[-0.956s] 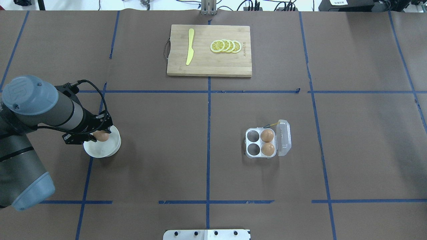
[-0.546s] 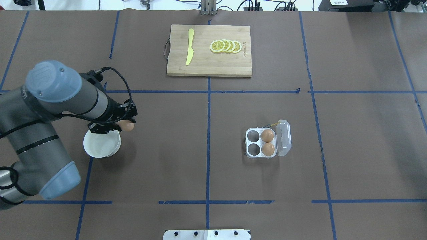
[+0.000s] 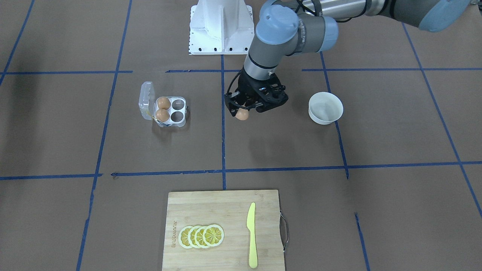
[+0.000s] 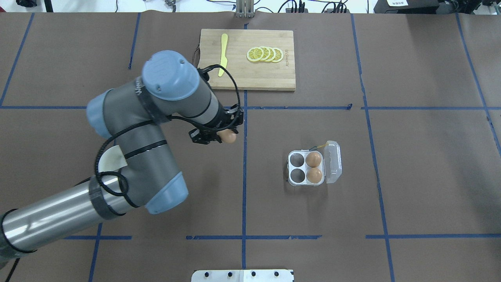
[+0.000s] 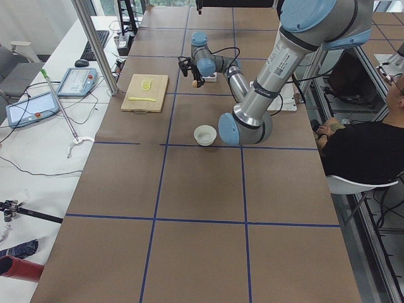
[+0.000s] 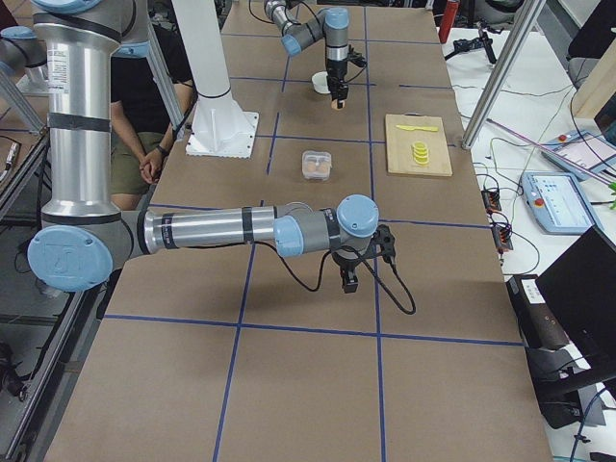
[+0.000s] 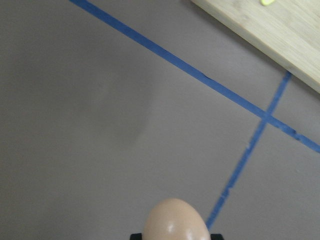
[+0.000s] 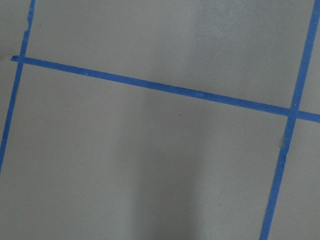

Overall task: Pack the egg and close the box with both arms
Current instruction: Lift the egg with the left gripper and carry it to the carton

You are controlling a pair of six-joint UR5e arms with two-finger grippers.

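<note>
My left gripper is shut on the tan-brown egg and holds it above the table, just left of the centre tape line. The egg also shows in the front view and the left wrist view. The clear box sits open to the right, its lid folded out. It has two brown eggs in its right cells and two empty left cells. My right gripper shows only in the exterior right view, far from the box; I cannot tell if it is open.
A white bowl stands empty behind the left arm, mostly hidden in the overhead view. A wooden cutting board with a yellow knife and lemon slices lies at the far side.
My left gripper has lifted the egg out of the white bowl and carried it right, toward the centre line and the box. The box has not moved.
</note>
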